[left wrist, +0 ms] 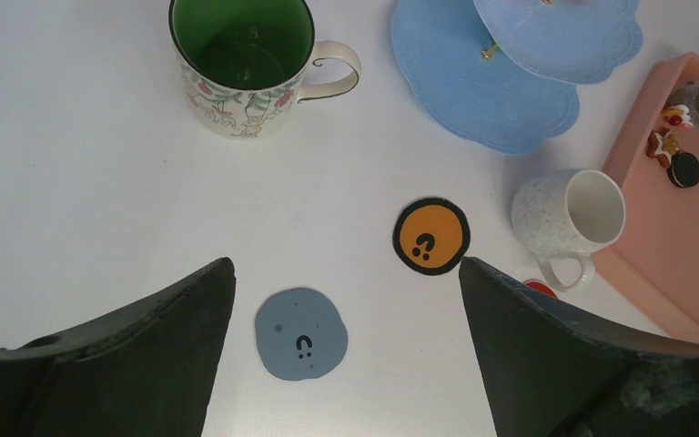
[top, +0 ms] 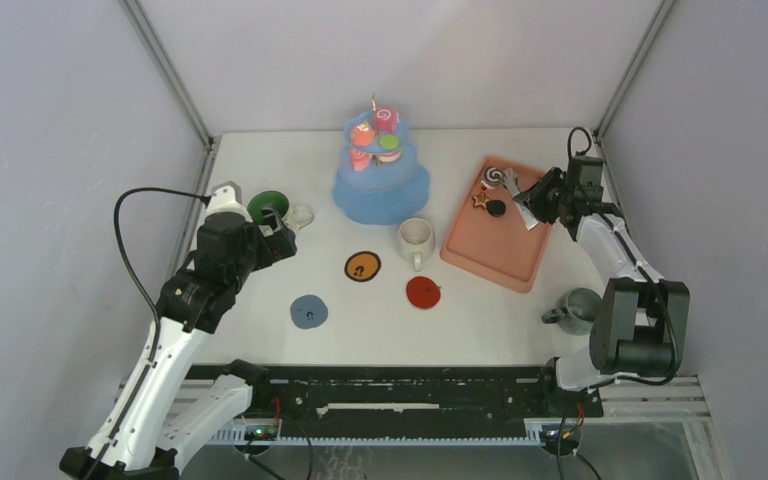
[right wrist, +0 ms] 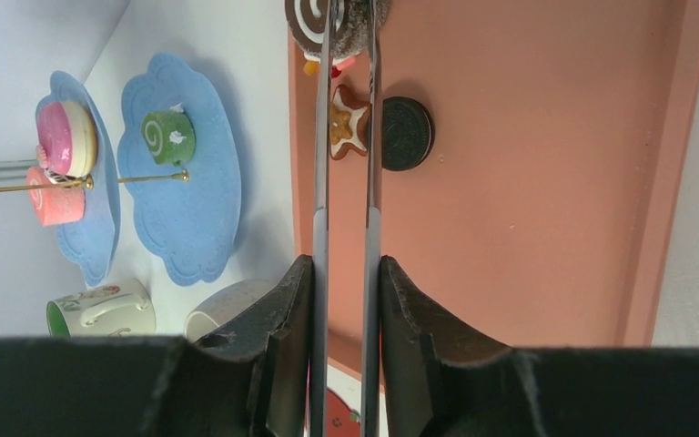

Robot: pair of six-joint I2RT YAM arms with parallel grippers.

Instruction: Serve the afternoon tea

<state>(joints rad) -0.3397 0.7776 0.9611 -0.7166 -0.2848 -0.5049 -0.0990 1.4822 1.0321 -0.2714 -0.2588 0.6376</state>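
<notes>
My right gripper (right wrist: 346, 264) is clamped on thin metal tweezers (right wrist: 370, 232). Its fingers press the two blades until only a narrow gap is left between them. The tweezers' long axis runs straight out from my fingers over the salmon-pink rectangular tray (right wrist: 528, 182) toward its far corner.

There the blades reach the dark chocolate roll with a white swirl (right wrist: 305, 13), which lies swirl face up. The tips run out of view, so I cannot tell whether they pinch it. A brown star biscuit (right wrist: 346, 127) lies flat under the gap between the blades. A black round biscuit (right wrist: 408, 134) lies flat just beside one blade, toward the tray's middle.

Left of the tray's far end stands a blue three-tier stand (top: 380, 200) bearing a pink swirl roll (top: 387, 118), a red round (top: 363, 135) and a green swirl round (right wrist: 167, 137).

The cream speckled mug (left wrist: 569, 214) stands upright just beside the tray's left edge, with its handle toward the arms. The flower-printed mug with a green inside (left wrist: 237, 100) stands well left of the tray, its handle pointing back toward it. The grey mug (top: 580, 308) stands near the tray's near corner, its handle pointing left.

My left gripper (left wrist: 346, 264) hangs wide open and empty, well left of the tray. It is above a grey-blue round coaster (left wrist: 301, 333) and an orange black-rimmed coaster (left wrist: 430, 236), each with a small black mark I cannot read. A red coaster (top: 423, 292) lies nearer the tray.
</notes>
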